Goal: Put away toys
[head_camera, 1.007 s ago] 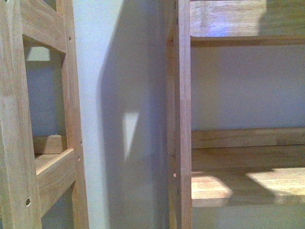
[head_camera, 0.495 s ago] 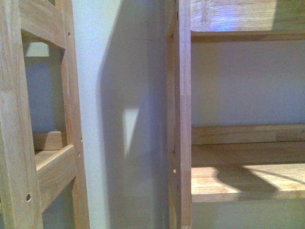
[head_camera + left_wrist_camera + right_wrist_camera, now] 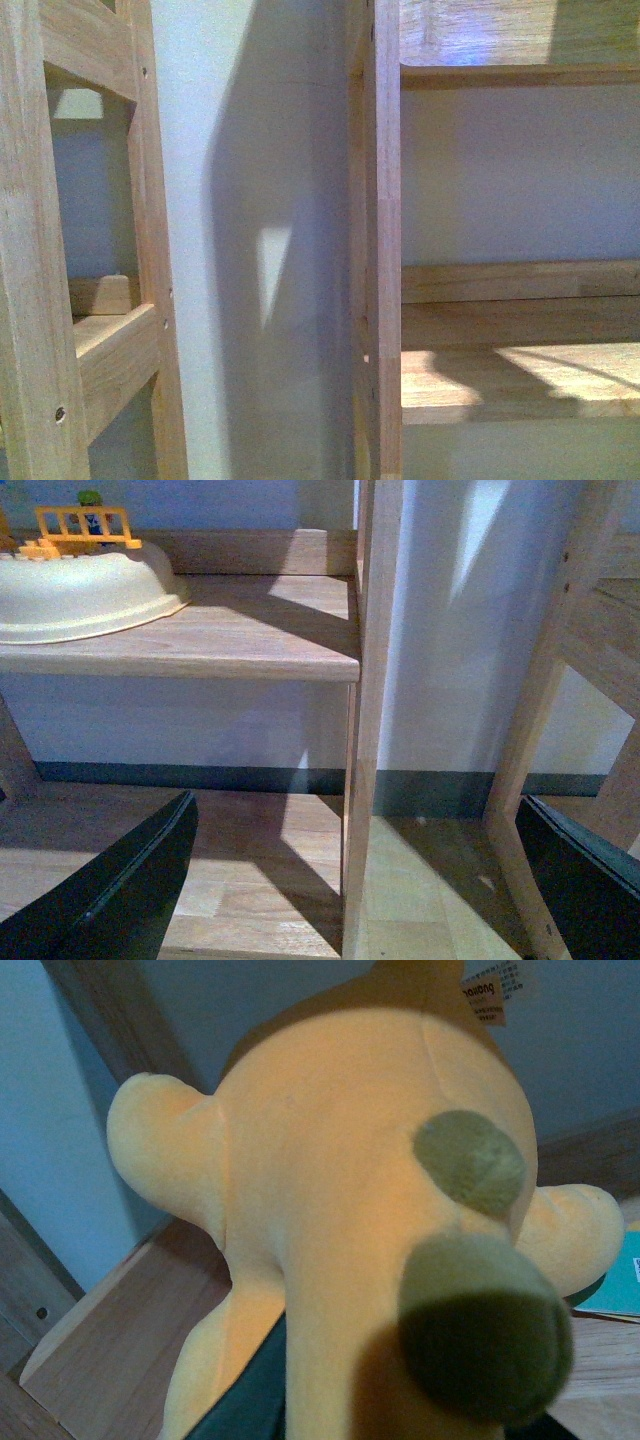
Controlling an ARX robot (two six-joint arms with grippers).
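Note:
The plush toy (image 3: pixel 340 1190), soft orange-yellow with two round olive patches and a sewn tag, fills the right wrist view. My right gripper (image 3: pixel 330 1405) is shut on it from below; only dark parts of both fingers show under the plush. The toy hangs above a wooden shelf board (image 3: pixel 120 1350). In the left wrist view my left gripper (image 3: pixel 350 880) stands open, its black fingers (image 3: pixel 110 890) far apart with a wooden upright (image 3: pixel 365 740) between them and nothing held. Neither gripper nor the toy shows in the front view.
A wooden shelf unit stands close ahead, with an upright (image 3: pixel 385 250), a lower board (image 3: pixel 520 385) and a ladder-like frame (image 3: pixel 40 300) left of a white wall (image 3: pixel 260 200). A cream bowl (image 3: pixel 80 595) with orange plastic pieces (image 3: pixel 85 525) sits on a shelf. A teal object (image 3: pixel 615 1285) lies beside the plush.
In the front view the shelf boards slid slightly upward in the picture a second ago and have held still since. The sun patch on the lower board shifted a little.

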